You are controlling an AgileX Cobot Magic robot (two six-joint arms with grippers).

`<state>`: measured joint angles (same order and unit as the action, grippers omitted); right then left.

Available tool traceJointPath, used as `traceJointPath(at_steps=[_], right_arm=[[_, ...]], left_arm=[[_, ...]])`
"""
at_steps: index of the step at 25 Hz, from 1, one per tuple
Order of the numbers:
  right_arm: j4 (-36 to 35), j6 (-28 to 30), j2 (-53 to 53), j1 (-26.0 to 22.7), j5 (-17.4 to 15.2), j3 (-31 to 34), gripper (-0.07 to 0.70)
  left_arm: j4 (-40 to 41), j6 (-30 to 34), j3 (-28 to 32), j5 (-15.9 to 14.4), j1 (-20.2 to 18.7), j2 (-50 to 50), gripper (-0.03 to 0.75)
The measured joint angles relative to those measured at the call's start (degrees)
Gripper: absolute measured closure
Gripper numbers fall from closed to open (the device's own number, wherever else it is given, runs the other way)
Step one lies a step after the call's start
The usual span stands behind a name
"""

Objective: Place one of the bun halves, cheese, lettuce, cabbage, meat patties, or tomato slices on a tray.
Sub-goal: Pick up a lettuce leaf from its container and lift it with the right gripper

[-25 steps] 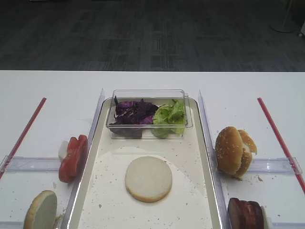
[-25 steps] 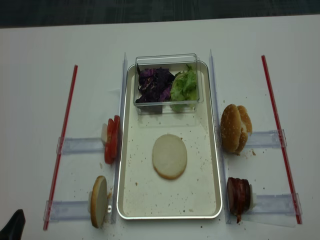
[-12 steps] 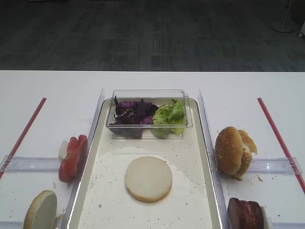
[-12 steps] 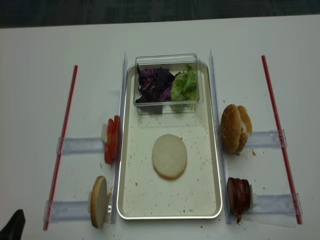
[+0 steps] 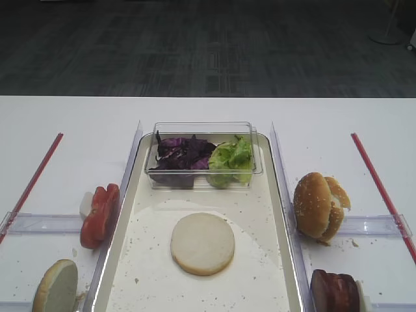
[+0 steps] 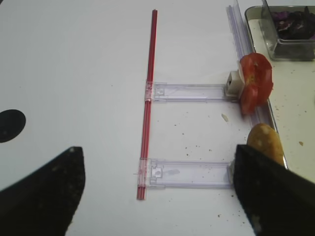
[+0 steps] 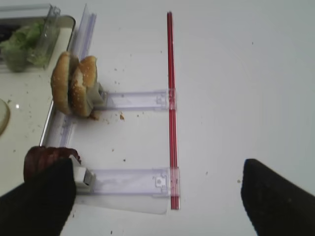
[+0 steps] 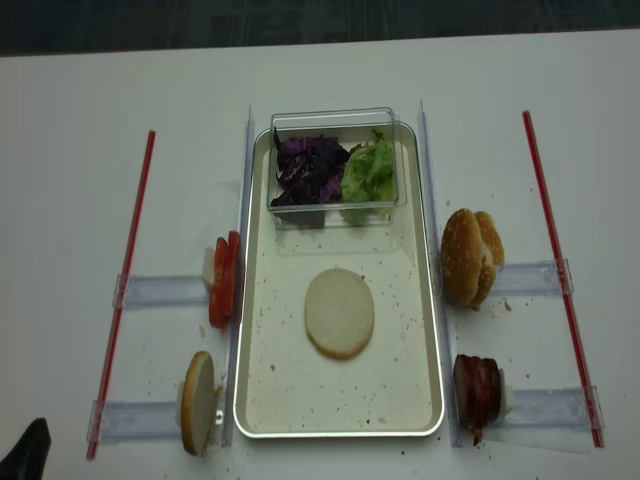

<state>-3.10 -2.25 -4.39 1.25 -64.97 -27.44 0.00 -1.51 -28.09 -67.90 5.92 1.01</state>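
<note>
- Right gripper (image 7: 152,196): only two dark fingers (image 7: 37,204) show, spread wide with nothing between; the meat patties (image 7: 47,158) sit half hidden behind its left finger.
- Left gripper (image 6: 157,191): jaws wide apart and empty; bun half (image 6: 265,141) beside its right finger, tomato slices (image 6: 256,88) beyond.
- Only the overhead views show the tray (image 8: 262,400) holding a bun half cut face up (image 8: 339,312); cabbage (image 8: 308,170) and lettuce (image 8: 370,172) farthest.

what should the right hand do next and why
Probably ease the right hand, open and holding nothing, toward the meat patties just beside it. The tray holds only one bun half, cut face up, so a patty seems the natural next layer.
</note>
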Motion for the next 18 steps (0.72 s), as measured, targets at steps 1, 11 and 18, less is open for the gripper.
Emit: traceJointPath(at_steps=[1,11,18], right_arm=[[0.0,-0.02,-2.07,0.0,-0.05,0.0,-0.06],[0.0,0.02,-30.93,0.0,0.29,-0.11,-0.06],[0.0,0.02,-46.26,0.0,1.69,-0.19,-0.06]], left_arm=[[0.0,0.0,0.0,0.0,0.0,0.0,0.15],[0.0,0.0,0.0,0.0,0.0,0.0,0.15],[0.0,0.0,0.0,0.0,0.0,0.0,0.15]])
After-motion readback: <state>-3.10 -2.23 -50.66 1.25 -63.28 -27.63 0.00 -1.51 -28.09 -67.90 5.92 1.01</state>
